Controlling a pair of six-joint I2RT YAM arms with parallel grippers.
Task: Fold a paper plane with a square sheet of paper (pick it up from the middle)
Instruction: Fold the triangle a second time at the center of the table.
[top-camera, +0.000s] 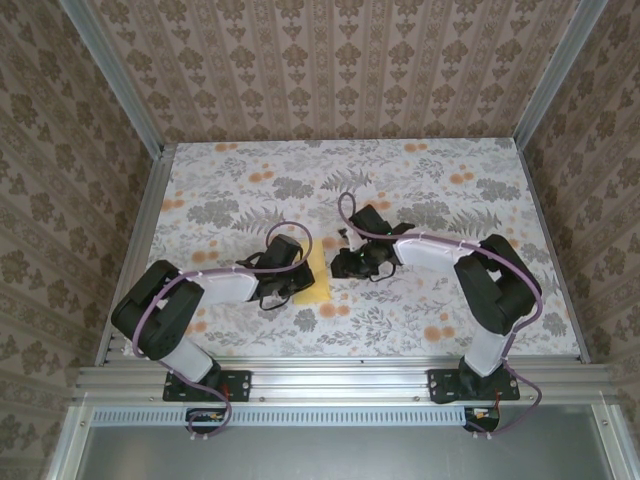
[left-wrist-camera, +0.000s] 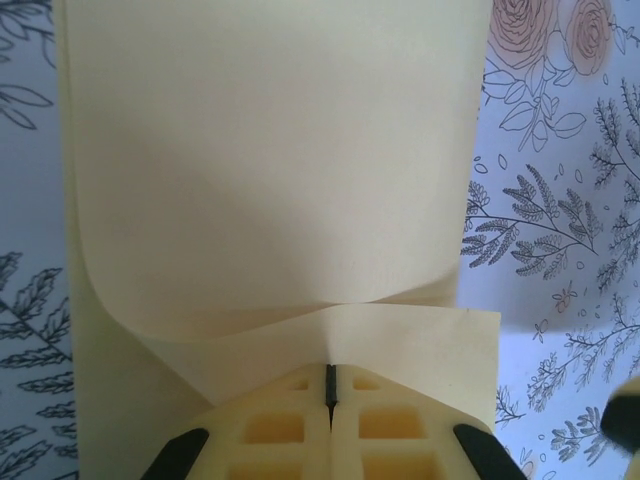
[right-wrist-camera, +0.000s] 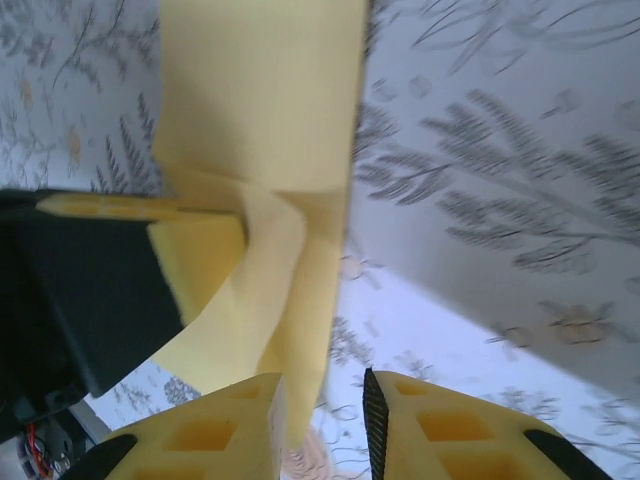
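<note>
From above, we see the paper lying on the flowered table, a little nearer its front edge, between the two arms. The left gripper sits at the paper's left edge and the right gripper just beside its right edge.

At the left wrist, we find the left gripper pressed together on the near edge of the paper, which curls up from the table and doubles over itself.

At the right wrist, the right gripper has its jaws apart, with an edge of the paper showing below and beyond one finger. We also see the left gripper clamped on the paper's fold above the table.
</note>
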